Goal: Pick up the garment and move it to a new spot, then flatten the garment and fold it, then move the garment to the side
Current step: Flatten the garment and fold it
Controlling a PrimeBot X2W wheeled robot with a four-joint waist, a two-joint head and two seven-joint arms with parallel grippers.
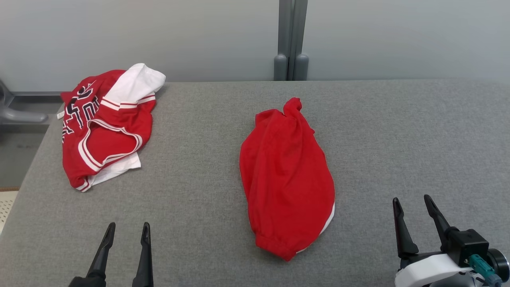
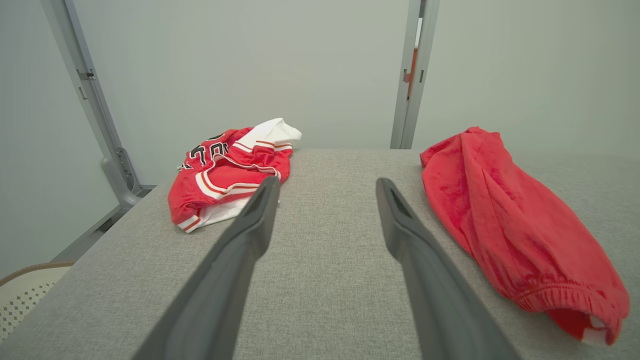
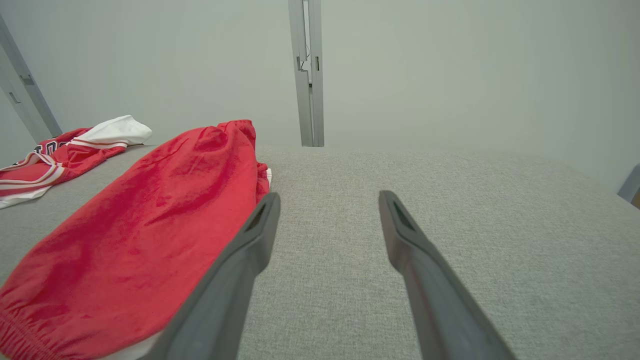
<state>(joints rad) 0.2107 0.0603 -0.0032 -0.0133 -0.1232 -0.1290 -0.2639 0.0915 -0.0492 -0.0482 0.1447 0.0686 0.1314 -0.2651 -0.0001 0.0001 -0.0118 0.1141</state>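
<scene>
On the table (image 1: pixel 398 131) centre: bunched red garment (image 1: pixel 287 175), untouched. Left pincer (image 1: pixel 128 226) and right pincer (image 1: pixel 411 199) both open, empty, near edge. Looks like pickup not begun. Next: reach in, pinch cloth. Striped jersey (image 1: pixel 105 127) far left.

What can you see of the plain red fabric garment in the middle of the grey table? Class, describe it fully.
The plain red fabric garment is soft, matte cloth, wrinkled and bunched into a long oval heap. Its far end twists into a small peak; its near end shows a gathered elastic hem with white cloth peeking out. It lies on the grey textile-covered table; the open left gripper and right gripper are clear of it.
</scene>
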